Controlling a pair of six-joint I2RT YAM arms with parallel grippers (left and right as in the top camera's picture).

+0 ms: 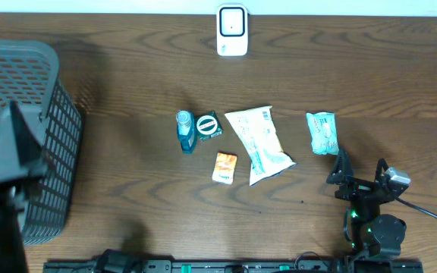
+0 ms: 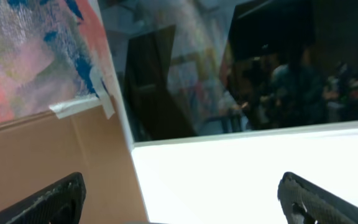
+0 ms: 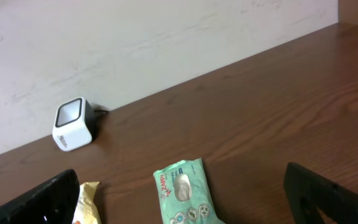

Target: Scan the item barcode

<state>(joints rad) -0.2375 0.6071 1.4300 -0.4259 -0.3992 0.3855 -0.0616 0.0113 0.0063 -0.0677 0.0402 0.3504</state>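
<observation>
Nearer the robot than the scanner [image 1: 232, 30] and off to its right, the wipes pack [image 1: 322, 133] lies flat. Judged light, soft, with slick film; pinch it across its narrow width. Right gripper [image 1: 361, 171] and left gripper [image 2: 179, 190] both stand wide open, empty.

No text reads clearly. The green wipes pack [image 3: 182, 193] carries a small red brand word near its top corner, perhaps "Huggies", too blurred to confirm. Teal print on the white pouch [image 1: 260, 142] is illegible.
</observation>
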